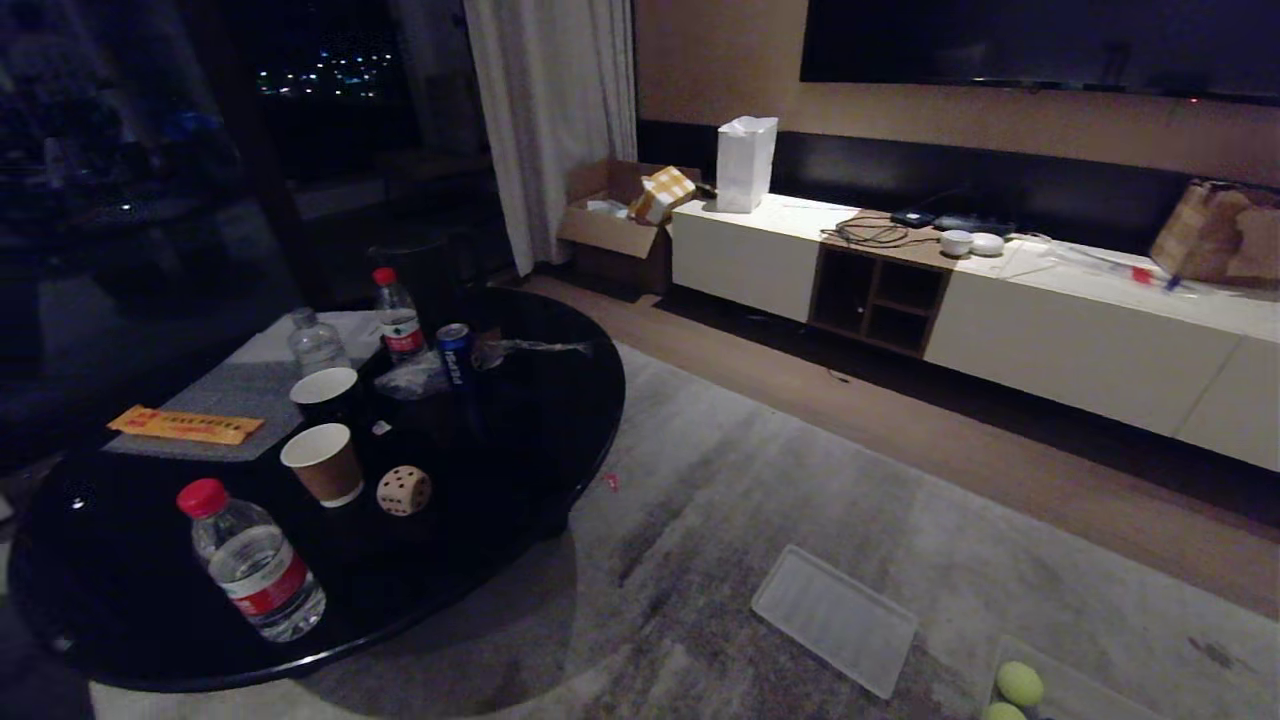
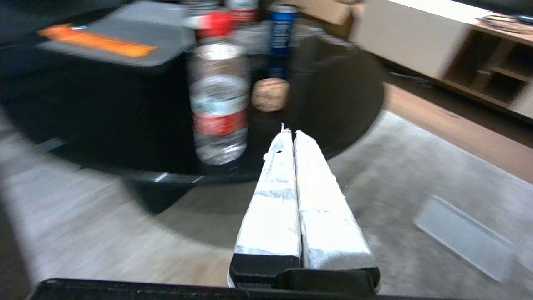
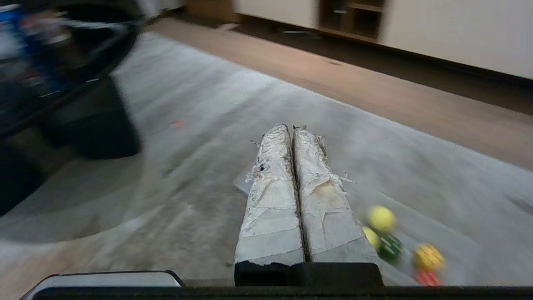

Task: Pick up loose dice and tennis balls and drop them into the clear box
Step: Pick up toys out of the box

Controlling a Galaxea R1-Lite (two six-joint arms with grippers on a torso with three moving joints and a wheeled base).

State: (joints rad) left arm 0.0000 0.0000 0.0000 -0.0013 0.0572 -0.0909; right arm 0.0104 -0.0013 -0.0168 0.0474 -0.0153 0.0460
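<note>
Most of the job looks done: the clear box (image 1: 1085, 690) sits on the carpet at the near right, and both tennis balls (image 1: 1019, 684) already lie inside it. From the right wrist view, three dice are in there with them: a dark green die (image 3: 390, 246), a yellow die (image 3: 428, 256) and a red die (image 3: 424, 277) nearest the camera. What seems left is the beige die (image 1: 404, 490), which rests on the round black table (image 1: 560, 420) at the left, just right of a brown paper cup (image 1: 322, 462) and beyond a water bottle (image 1: 255, 570) with a red cap. The flat ribbed lid (image 1: 835, 618) lies on the carpet between the table and the box. Neither arm shows in the head view. The left gripper (image 2: 290, 132) is clenched with nothing between its fingers and points toward the table and the beige die. The right gripper (image 3: 290, 127) is likewise clenched and empty, over the carpet beside the box.
</note>
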